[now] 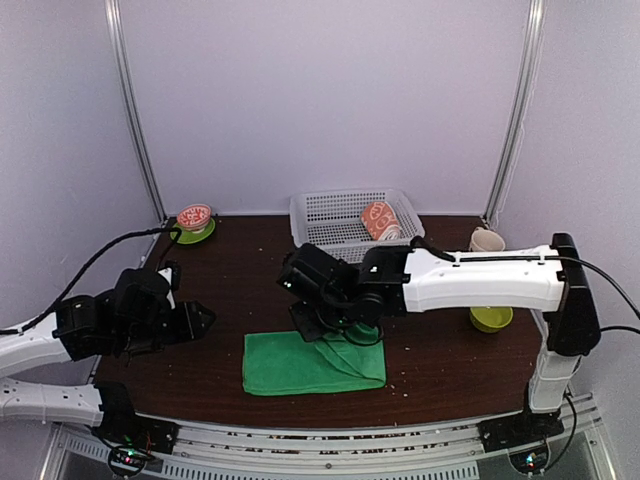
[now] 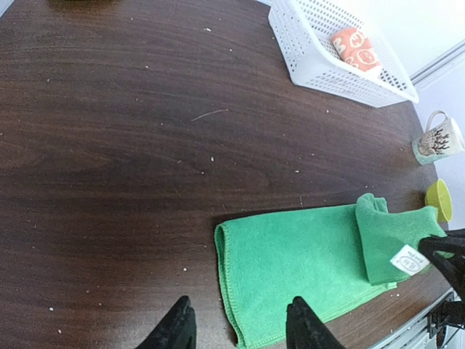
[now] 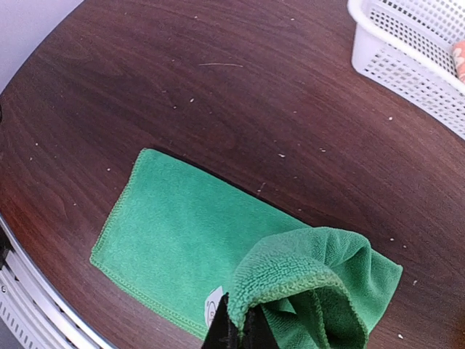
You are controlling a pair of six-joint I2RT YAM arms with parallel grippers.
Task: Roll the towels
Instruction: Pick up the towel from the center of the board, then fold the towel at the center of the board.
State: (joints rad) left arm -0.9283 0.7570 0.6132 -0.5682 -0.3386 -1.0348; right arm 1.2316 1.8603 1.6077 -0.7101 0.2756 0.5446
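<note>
Honestly, right jaws are pinching the curled end of the green towel [image 1: 300,365] near the tabletop [image 1: 450,375] front edge, left jaws hanging wide. Nothing's pinning the flat end, so it's risking dragging, not rolling.

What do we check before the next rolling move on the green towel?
1. right gripper fingers shut on green towel edge: ok.
2. Gripped end lifted and folded over the flat part: ok.
3. Rest of the towel flat on the table: ok.
4. left gripper open, not touching the towel: ok.
5. Tightness of the fold: cannot tell.
6. peach towel rolled, in the basket: ok.
</note>
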